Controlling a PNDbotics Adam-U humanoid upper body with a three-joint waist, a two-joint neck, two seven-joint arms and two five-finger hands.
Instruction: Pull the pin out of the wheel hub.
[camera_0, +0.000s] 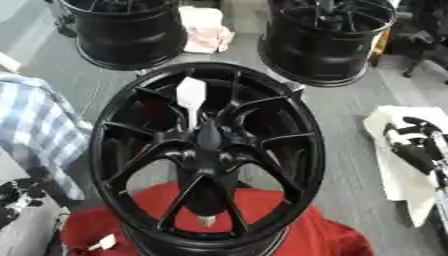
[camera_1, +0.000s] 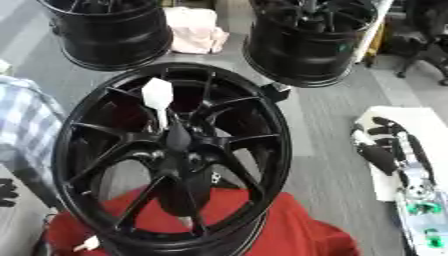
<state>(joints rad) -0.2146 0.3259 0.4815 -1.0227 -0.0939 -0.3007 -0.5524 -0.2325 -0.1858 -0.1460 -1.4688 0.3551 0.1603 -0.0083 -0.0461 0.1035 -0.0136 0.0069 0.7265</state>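
Observation:
A black multi-spoke wheel hub (camera_0: 206, 155) stands tilted toward me on a red cloth (camera_0: 302, 227). A white pin (camera_0: 191, 96) with a flat, paddle-shaped head sticks up out of the hub beside its centre. Neither hand touches it. My right hand (camera_0: 413, 145), black with silver joints, moves, open, at the right edge over a white cloth, well away from the wheel. A dark part of my left hand (camera_0: 17, 196) shows at the lower left edge, apart from the wheel and mostly cut off by the frame.
Two more black wheels (camera_0: 122, 30) (camera_0: 328, 37) stand behind, with a pale pink cloth (camera_0: 206, 31) between them. A person's plaid sleeve (camera_0: 35, 131) is close to the wheel's left rim. The white cloth (camera_0: 398, 180) lies on the grey floor at right. A small white tag (camera_0: 105, 242) lies on the red cloth.

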